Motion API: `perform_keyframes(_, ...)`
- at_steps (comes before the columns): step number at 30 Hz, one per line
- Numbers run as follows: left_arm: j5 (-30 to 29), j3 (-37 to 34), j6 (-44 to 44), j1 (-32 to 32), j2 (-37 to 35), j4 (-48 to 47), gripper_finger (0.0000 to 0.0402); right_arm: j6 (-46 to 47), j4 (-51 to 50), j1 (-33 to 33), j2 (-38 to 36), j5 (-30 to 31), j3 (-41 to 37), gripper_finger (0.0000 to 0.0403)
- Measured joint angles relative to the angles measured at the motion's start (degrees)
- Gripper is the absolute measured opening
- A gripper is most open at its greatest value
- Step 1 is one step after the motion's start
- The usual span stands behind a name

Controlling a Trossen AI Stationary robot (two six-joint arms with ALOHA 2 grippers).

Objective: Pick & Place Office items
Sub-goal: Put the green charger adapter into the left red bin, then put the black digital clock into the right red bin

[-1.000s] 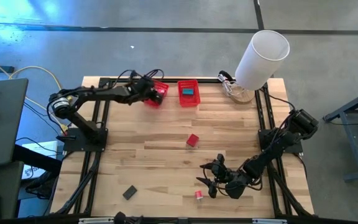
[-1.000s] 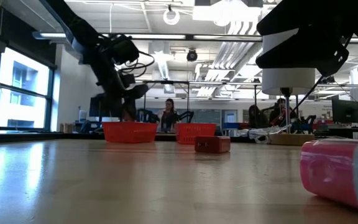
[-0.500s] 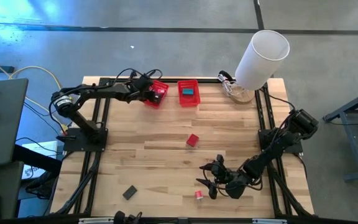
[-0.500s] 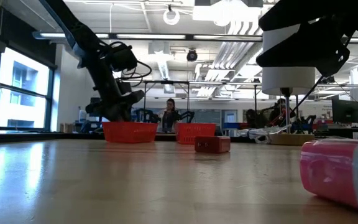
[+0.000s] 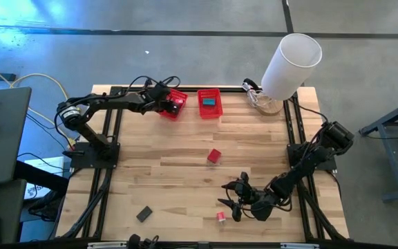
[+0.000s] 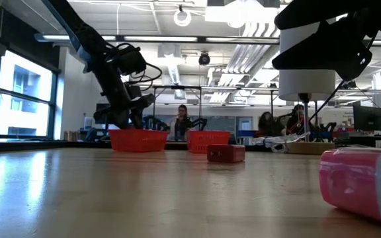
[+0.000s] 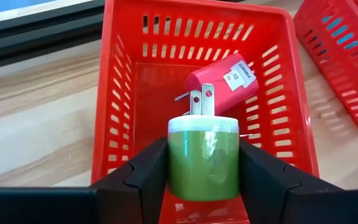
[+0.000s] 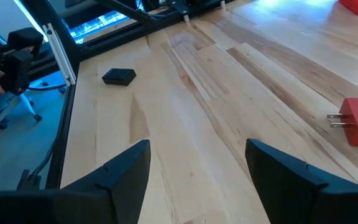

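My left gripper (image 7: 202, 177) pinches the green plug (image 7: 203, 162) over the left basket (image 7: 120, 93), prongs pointing away from my wrist, long axis along the fingers. A red plug (image 7: 222, 78) lies tilted in that basket. My right gripper (image 5: 232, 202) hangs spread near the front edge, by a pink block (image 5: 221, 216).

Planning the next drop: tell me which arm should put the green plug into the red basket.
Left. The left gripper already holds the green plug directly over the left red basket, where a red plug lies. The right gripper hovers open, far off near the table's front.
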Motion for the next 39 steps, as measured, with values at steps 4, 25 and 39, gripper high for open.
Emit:
perform_keyframes(4, 0.37, 0.00, 0.51, 0.00, 0.00, 0.13, 0.0169, 0.00, 0.00, 0.00, 0.00, 0.00, 0.00, 0.0252)
perform_keyframes(25, 2.28, -0.07, 3.54, -0.04, -0.04, 1.25, 0.0277, -0.02, -0.02, 0.00, 0.00, -1.68, 0.00, 0.0252)
perform_keyframes(39, 1.91, -0.09, 10.04, -2.07, -3.86, 4.68, 0.0292, -1.08, -0.04, 0.09, 0.00, -3.04, 0.00, 0.0252)
